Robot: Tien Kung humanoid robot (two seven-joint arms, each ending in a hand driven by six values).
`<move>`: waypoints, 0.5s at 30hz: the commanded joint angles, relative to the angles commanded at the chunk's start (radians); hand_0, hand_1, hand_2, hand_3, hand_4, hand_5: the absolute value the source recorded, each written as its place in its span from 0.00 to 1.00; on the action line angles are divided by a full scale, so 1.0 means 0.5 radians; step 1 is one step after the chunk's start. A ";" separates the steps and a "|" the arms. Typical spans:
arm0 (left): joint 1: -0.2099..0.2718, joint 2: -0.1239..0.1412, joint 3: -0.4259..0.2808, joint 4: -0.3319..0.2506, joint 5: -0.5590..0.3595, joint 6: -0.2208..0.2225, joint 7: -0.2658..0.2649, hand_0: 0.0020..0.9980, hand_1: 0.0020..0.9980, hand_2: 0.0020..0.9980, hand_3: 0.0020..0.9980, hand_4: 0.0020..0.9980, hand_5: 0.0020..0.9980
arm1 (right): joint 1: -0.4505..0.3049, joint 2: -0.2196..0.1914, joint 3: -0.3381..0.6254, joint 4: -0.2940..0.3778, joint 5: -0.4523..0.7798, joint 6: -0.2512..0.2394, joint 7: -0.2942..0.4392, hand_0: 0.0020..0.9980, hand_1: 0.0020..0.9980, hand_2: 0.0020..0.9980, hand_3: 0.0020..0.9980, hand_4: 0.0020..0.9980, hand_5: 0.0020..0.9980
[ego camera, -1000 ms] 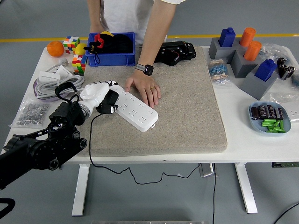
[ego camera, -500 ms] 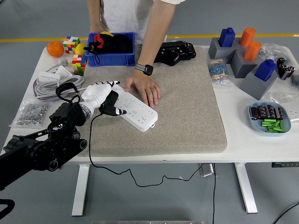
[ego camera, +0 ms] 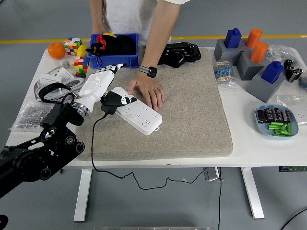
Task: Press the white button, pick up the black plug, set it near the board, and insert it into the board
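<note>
Head view | left robot hand [ego camera: 98, 82] fingers spread, empty | black plug [ego camera: 113, 100] seated at board's [ego camera: 138, 112] left end

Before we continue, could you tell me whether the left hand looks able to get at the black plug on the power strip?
Probably yes: the left hand hovers open just beside the black plug, nothing between them; the person's hand rests further along the power strip.

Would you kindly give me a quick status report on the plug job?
Left robot hand open, above the mat. Black plug seated at power strip's left end. Person's hand pressing on the strip. Right arm out of view.
</note>
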 joint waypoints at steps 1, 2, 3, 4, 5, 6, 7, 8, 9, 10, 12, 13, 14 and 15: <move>0.026 0.022 -0.016 -0.026 0.012 -0.001 0.002 0.93 0.97 0.92 0.90 1.00 0.45 | -0.002 0.000 0.002 0.000 -0.001 0.000 0.000 0.70 0.64 0.65 0.59 0.67 0.41; 0.043 0.037 -0.024 -0.038 0.023 -0.003 0.005 0.93 0.97 0.92 0.90 1.00 0.45 | -0.003 -0.001 0.003 0.000 -0.003 0.000 0.000 0.70 0.64 0.65 0.59 0.67 0.41; 0.075 0.069 -0.028 -0.036 0.030 -0.012 0.008 0.92 0.95 0.88 0.85 0.95 0.57 | -0.004 -0.001 0.007 -0.001 -0.003 -0.001 0.000 0.70 0.64 0.65 0.59 0.67 0.41; 0.090 0.084 -0.025 -0.028 0.032 -0.019 0.011 0.92 0.95 0.88 0.85 0.95 0.57 | -0.005 -0.002 0.009 -0.002 -0.004 -0.001 0.000 0.70 0.64 0.65 0.59 0.67 0.41; 0.108 0.103 -0.014 -0.007 0.032 -0.031 0.018 0.92 0.95 0.88 0.85 0.95 0.57 | -0.005 -0.001 0.012 -0.004 -0.005 -0.001 -0.001 0.70 0.64 0.65 0.59 0.67 0.41; 0.125 0.119 -0.002 0.014 0.035 -0.041 0.023 0.92 0.95 0.88 0.85 0.95 0.57 | -0.005 -0.001 0.016 -0.005 -0.007 -0.001 -0.001 0.70 0.64 0.65 0.59 0.67 0.41; 0.137 0.128 0.006 0.028 0.039 -0.047 0.025 0.92 0.95 0.88 0.85 0.95 0.57 | -0.005 0.000 0.018 -0.004 -0.008 -0.001 -0.001 0.70 0.64 0.65 0.59 0.67 0.41; 0.152 0.137 0.018 0.045 0.048 -0.056 0.027 0.92 0.95 0.88 0.85 0.95 0.57 | -0.005 0.000 0.020 -0.002 -0.005 -0.001 0.000 0.70 0.64 0.65 0.59 0.67 0.41; 0.162 0.141 0.027 0.054 0.051 -0.060 0.027 0.92 0.94 0.85 0.82 0.90 0.61 | -0.004 0.000 0.021 -0.001 -0.005 -0.001 0.000 0.70 0.64 0.65 0.59 0.67 0.41; 0.175 0.146 0.038 0.063 0.051 -0.063 0.025 0.92 0.94 0.85 0.82 0.90 0.61 | -0.002 0.001 0.022 0.000 -0.006 -0.001 0.000 0.70 0.64 0.65 0.59 0.67 0.41; 0.189 0.149 0.060 0.071 0.049 -0.065 0.020 0.92 0.94 0.85 0.82 0.90 0.61 | 0.001 0.000 0.023 0.002 -0.004 -0.001 0.001 0.70 0.64 0.65 0.59 0.67 0.41; 0.194 0.148 0.075 0.077 0.054 -0.068 0.019 0.92 0.94 0.85 0.82 0.90 0.61 | 0.003 -0.001 0.022 0.002 -0.006 -0.001 0.001 0.70 0.64 0.65 0.59 0.67 0.41; 0.195 0.146 0.082 0.080 0.056 -0.069 0.020 0.92 0.94 0.85 0.82 0.90 0.61 | 0.004 -0.001 0.022 0.003 -0.006 -0.001 0.001 0.70 0.64 0.65 0.59 0.67 0.41; 0.196 0.145 0.086 0.082 0.057 -0.069 0.020 0.92 0.94 0.85 0.82 0.89 0.61 | 0.004 -0.002 0.021 0.003 -0.006 -0.001 0.001 0.70 0.64 0.65 0.59 0.67 0.41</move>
